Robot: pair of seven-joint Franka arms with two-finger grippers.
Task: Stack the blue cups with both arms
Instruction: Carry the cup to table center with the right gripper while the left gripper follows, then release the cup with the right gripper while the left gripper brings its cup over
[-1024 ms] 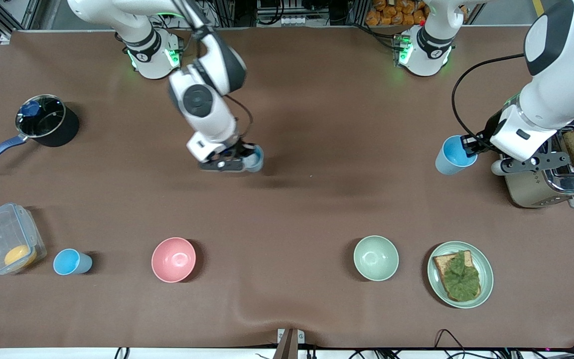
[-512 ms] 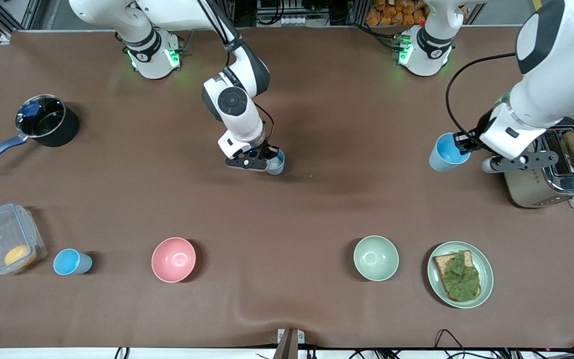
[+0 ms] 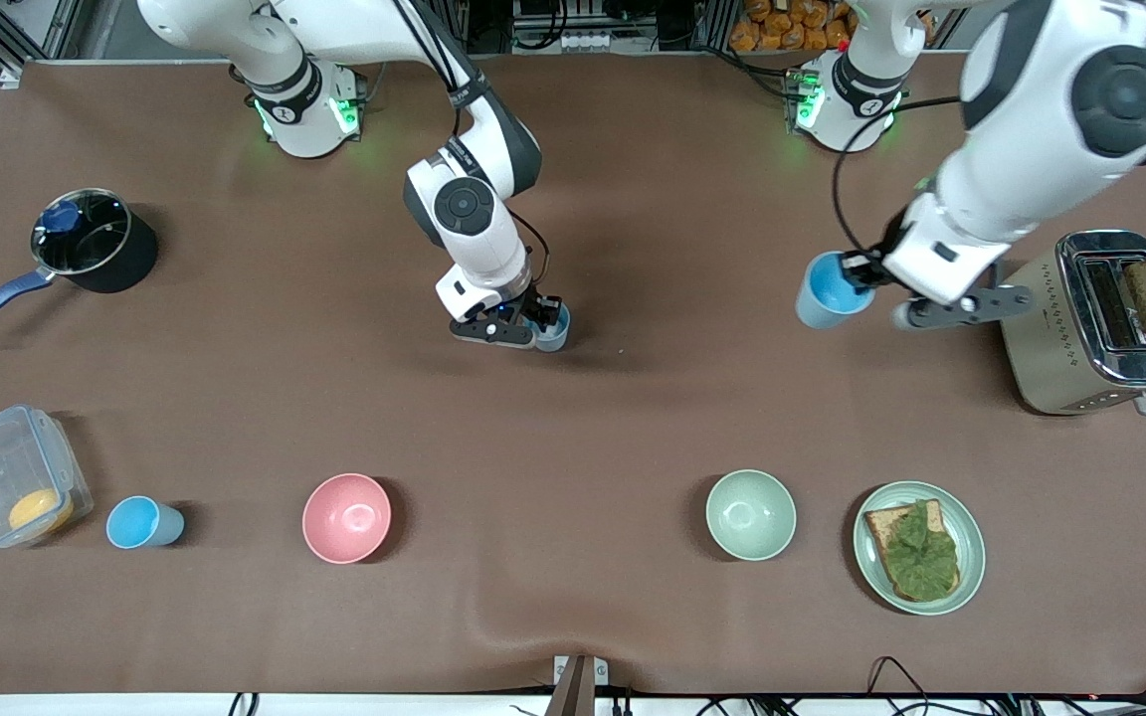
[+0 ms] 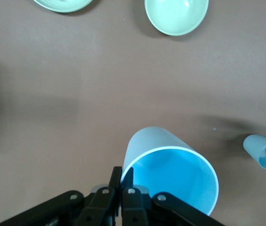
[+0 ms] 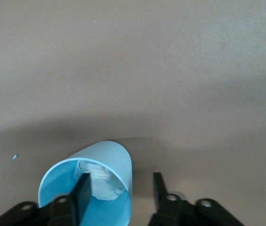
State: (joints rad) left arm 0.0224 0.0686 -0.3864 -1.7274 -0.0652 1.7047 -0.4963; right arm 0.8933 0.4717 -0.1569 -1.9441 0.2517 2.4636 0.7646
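My right gripper (image 3: 533, 328) is open at the table's middle. It straddles the wall of the paler blue cup (image 3: 554, 328), which stands on the table. In the right wrist view one finger (image 5: 83, 188) is inside that cup (image 5: 100, 165), by its white patch, and the other stands apart outside. My left gripper (image 3: 866, 273) is shut on the rim of the brighter blue cup (image 3: 825, 290) and holds it tilted in the air between the middle and the toaster. In the left wrist view the gripper (image 4: 122, 173) pinches that cup's (image 4: 170, 174) rim. A third blue cup (image 3: 143, 522) stands near the front camera.
A toaster (image 3: 1095, 323) with bread stands at the left arm's end. A plate (image 3: 871, 557) with toast, a pale green bowl (image 3: 750, 514) and a pink bowl (image 3: 346, 517) are nearer the camera. A plastic box (image 3: 16, 475) and a pot (image 3: 94, 241) are at the right arm's end.
My left gripper has carried the brighter cup away from the toaster toward the table's middle. My right gripper moved the paler cup toward the middle, then lowered it onto the table and began to open.
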